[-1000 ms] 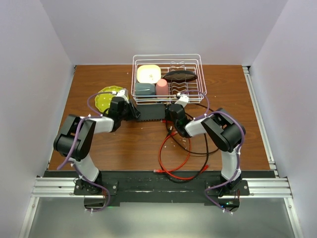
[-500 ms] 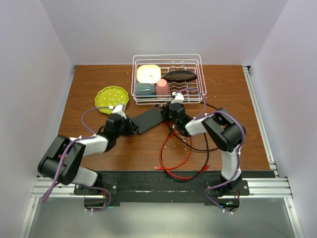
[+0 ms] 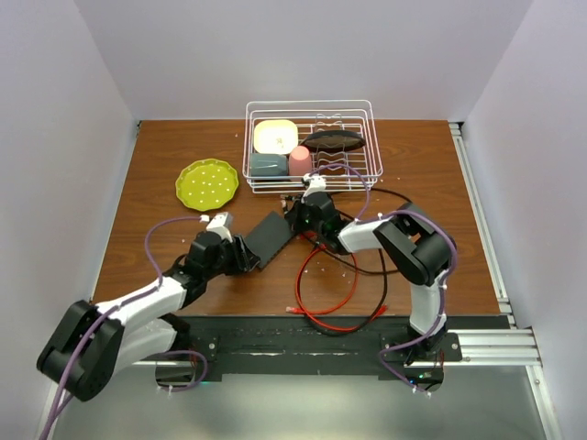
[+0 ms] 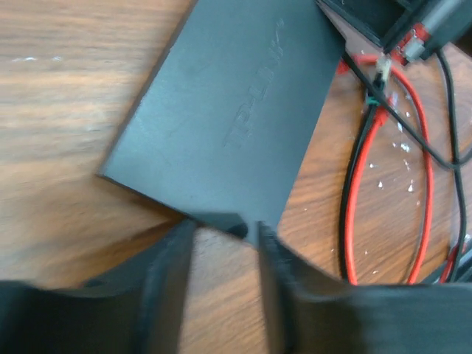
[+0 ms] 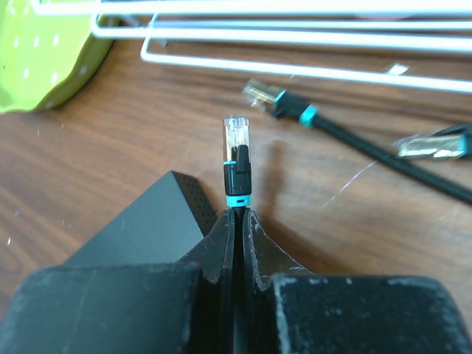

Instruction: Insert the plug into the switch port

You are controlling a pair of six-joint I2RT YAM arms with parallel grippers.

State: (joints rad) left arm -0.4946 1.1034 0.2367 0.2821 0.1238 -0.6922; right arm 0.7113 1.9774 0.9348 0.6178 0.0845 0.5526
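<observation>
Tabletop [image 3: 422,174]: carries the switch.
Switch [image 3: 271,236]: lies flat and skewed between both arms.
Left end effector [image 4: 221,236]: at the switch's near corner, jaws part-open, probably bracing it.
Right end effector [image 5: 236,217]: at the switch's far end, clamped on the plug.
Plug [image 5: 236,140]: clear tip forward, ready for insertion. Only the right wrist view shows it.

The brown surface [image 3: 165,137] carries the switch [image 3: 269,238] between the left tool [image 4: 221,236] and the right tool [image 5: 236,215]. Beyond both tools sit a green dish [image 3: 207,183] and a wire rack [image 3: 310,103]. Red and black cables [image 4: 346,221] loop on the right tool's near side.
</observation>
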